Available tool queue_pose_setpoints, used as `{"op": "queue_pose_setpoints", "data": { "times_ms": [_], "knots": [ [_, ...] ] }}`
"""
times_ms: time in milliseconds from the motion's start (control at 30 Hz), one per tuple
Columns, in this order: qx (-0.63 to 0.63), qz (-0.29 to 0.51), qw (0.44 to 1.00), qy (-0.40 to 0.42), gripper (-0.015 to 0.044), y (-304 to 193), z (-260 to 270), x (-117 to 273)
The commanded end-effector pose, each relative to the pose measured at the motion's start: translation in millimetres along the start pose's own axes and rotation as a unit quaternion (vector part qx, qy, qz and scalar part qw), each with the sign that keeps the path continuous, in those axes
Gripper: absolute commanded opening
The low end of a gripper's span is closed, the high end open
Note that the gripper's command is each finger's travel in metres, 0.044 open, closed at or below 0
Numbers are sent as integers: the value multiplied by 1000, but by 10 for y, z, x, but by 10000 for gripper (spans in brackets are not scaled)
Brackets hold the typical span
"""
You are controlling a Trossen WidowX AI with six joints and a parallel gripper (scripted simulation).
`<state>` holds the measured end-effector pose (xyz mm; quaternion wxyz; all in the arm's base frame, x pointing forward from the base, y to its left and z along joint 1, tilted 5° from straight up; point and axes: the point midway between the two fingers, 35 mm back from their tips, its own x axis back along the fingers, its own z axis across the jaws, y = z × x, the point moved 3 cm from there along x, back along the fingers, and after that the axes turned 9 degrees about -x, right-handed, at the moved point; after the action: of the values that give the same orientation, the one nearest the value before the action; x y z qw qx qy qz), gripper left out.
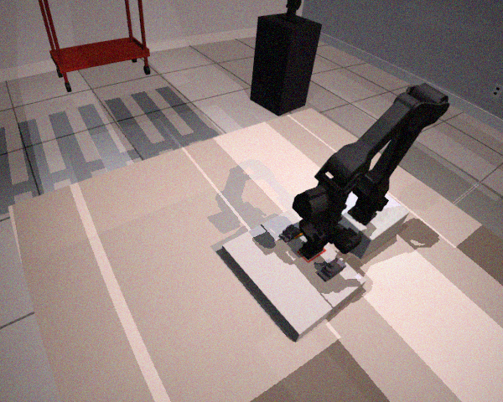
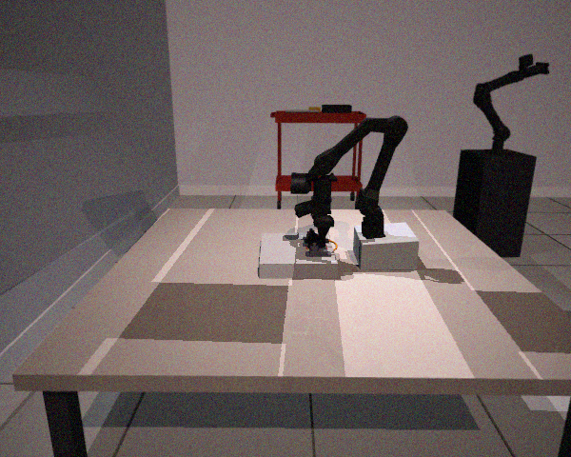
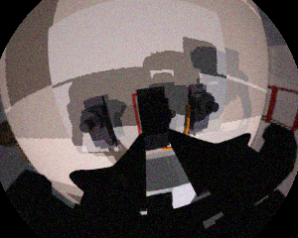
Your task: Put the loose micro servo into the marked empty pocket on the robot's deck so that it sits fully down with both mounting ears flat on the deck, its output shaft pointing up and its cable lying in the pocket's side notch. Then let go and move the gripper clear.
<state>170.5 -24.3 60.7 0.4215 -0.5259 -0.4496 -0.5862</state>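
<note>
My gripper (image 1: 311,248) (image 3: 155,134) is shut on the loose micro servo (image 3: 153,110), a dark block at the fingertips in the wrist view. The gripper is low over the white deck (image 1: 269,275) (image 2: 276,251) (image 3: 101,42). A red outline (image 1: 317,255) (image 3: 136,114) marks the pocket, and its left edge shows right beside the servo. An orange cable (image 2: 335,245) (image 3: 189,118) curves at the servo's right in the wrist view. The servo hides the pocket's inside; whether its ears lie flat, and whether the cable is in the notch, I cannot tell.
Dark mounted servos stand on either side of the pocket, one at the left (image 1: 329,269) (image 3: 96,123) and one at the right (image 1: 290,232) (image 3: 203,106) in the wrist view. The arm's white base block (image 1: 388,223) (image 2: 389,253) is beside the deck. Shadows cross the deck.
</note>
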Motion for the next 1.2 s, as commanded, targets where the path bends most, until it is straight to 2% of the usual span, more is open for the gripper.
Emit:
{"op": "queue_pose_setpoints", "data": {
  "times_ms": [0,700,933,1033,1167],
  "knots": [
    [-1,-1,1000,0,0,4,1,-41],
    [-1,-1,1000,0,0,3,1,-207],
    [-1,-1,1000,0,184,-4,-1,-183],
    [-1,-1,1000,0,187,-1,-1,-156],
    [-1,-1,1000,0,187,-17,-4,94]
  ]
}}
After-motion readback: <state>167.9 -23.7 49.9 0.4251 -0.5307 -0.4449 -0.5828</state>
